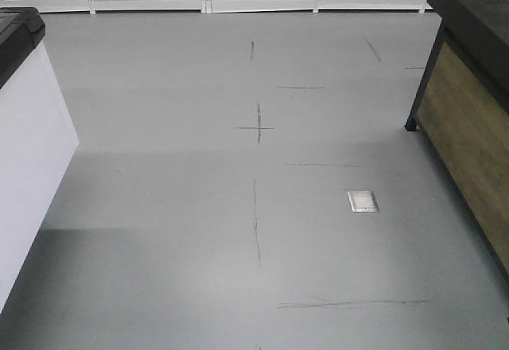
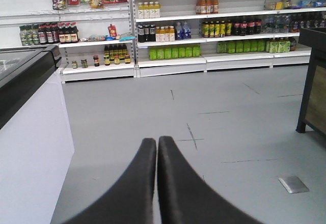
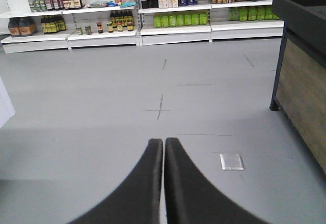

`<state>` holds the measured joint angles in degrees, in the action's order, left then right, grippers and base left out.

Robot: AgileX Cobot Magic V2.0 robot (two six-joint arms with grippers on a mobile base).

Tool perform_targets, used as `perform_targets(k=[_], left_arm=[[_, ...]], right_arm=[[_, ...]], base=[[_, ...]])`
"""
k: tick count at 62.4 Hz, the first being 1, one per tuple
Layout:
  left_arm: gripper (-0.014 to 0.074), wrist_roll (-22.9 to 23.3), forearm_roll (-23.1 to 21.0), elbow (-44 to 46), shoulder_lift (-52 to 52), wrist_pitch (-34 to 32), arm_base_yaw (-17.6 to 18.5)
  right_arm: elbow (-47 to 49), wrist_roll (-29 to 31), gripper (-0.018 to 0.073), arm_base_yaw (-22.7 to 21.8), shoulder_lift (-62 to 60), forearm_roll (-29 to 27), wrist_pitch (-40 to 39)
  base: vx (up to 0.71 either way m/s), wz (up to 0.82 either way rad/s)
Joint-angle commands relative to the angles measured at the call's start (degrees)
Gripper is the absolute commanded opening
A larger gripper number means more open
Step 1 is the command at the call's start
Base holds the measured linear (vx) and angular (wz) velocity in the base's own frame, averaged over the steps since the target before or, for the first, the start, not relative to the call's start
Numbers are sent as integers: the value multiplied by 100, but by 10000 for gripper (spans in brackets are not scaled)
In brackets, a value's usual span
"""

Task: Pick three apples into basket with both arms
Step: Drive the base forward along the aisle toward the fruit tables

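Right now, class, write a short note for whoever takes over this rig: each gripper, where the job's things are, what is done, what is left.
Left gripper: shut, holding nothing.
Right gripper: shut, holding nothing.
Apples and basket: in no view. The cameras show only grey floor, a white cabinet on the left, a wood-panelled stand on the right and stocked shelves ahead.
Done: nothing that shows.
Left: find the apples and basket, then all three picks.

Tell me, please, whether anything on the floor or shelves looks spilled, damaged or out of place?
Nothing stands out. The grey floor bears only thin dark lines, a cross mark and a metal plate; no spill. Shelf bottles stand upright. Left gripper and right gripper are shut.
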<state>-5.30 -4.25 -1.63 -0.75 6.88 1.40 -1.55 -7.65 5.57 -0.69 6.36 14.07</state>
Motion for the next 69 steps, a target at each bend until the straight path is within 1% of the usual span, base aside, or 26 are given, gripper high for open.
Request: perform_targets(k=[1,69], left_arm=[[-6,-10,-59,145,-68,-414,-18],[-6,-10,-59,145,-68,-414,-18]], right_arm=[[-82,53,-5,6,-67,76,-416],[-82,53,-5,6,-67,76,-416]], base=[[0,0],[0,0]])
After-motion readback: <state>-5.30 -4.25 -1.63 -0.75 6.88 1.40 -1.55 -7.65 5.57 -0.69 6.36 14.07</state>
